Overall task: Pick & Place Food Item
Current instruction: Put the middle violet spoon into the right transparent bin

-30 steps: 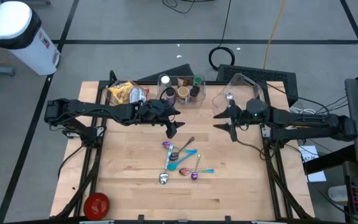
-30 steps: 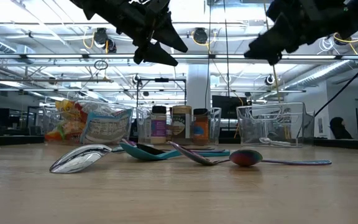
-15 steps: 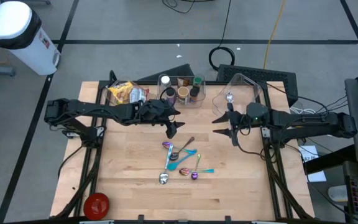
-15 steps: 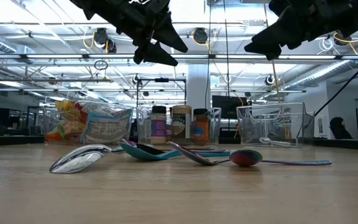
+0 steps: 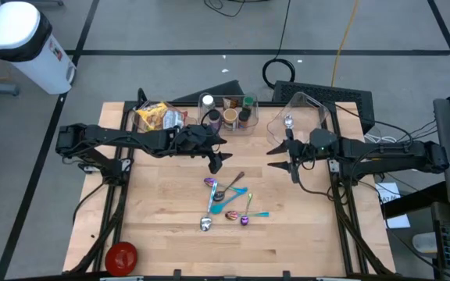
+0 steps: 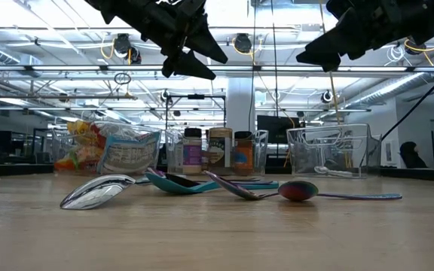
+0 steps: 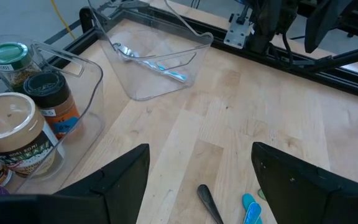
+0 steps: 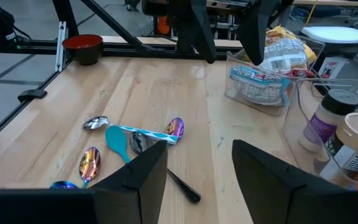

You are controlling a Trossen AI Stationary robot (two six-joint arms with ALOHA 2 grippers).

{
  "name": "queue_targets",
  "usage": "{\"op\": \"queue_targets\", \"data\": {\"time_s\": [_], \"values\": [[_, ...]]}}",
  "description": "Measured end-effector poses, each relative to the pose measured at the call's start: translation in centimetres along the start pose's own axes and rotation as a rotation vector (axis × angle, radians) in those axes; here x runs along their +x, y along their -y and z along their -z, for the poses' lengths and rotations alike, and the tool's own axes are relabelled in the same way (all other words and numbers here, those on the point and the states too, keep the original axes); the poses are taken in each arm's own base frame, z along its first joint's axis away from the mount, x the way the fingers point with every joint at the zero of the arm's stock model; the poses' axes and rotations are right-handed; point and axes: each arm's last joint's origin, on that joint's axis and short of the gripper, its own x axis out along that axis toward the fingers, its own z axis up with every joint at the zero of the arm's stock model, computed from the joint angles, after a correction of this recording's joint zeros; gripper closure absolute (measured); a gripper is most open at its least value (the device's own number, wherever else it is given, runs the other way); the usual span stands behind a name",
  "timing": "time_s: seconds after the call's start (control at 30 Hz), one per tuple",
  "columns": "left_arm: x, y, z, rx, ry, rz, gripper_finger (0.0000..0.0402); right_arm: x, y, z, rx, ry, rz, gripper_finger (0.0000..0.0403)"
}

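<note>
While the left gripper (image 5: 217,161) hangs exactly where it was a second ago, above the middle of the worktop (image 5: 162,234) with its jaws apart and empty, the right gripper (image 5: 285,160) has turned and moved a little toward the near edge, then gone quiet; its jaws are also apart and hold nothing. Nothing on the worktop has shifted, so I judge that the pick has not begun and this is only repositioning. The food, two snack bags, lies at the far edge near the left corner: a silver-white bag (image 8: 258,85) and a yellow bag (image 8: 289,38) behind it, both untouched and well apart from either gripper. Counting the rest: six loose spoons (image 5: 223,201) in a cluster at the centre, just nearer than the left gripper; at least four jars (image 7: 17,134) in a clear holder at the middle of the far edge, though some may be hidden; one clear bin (image 7: 138,87) toward the far right corner with at least one spoon in the bin (image 7: 126,51); one red bowl (image 5: 121,255) at the near left corner
</note>
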Motion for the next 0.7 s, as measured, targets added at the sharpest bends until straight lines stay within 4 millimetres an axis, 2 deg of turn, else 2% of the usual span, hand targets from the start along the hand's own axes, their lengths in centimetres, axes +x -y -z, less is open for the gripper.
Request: {"op": "queue_targets", "data": {"time_s": [0.7], "values": [[0.0,0.0,0.0,0.0,0.0,0.0,0.0117,0.0,0.0,0.0,-0.008,0.0,0.0,0.0232]]}}
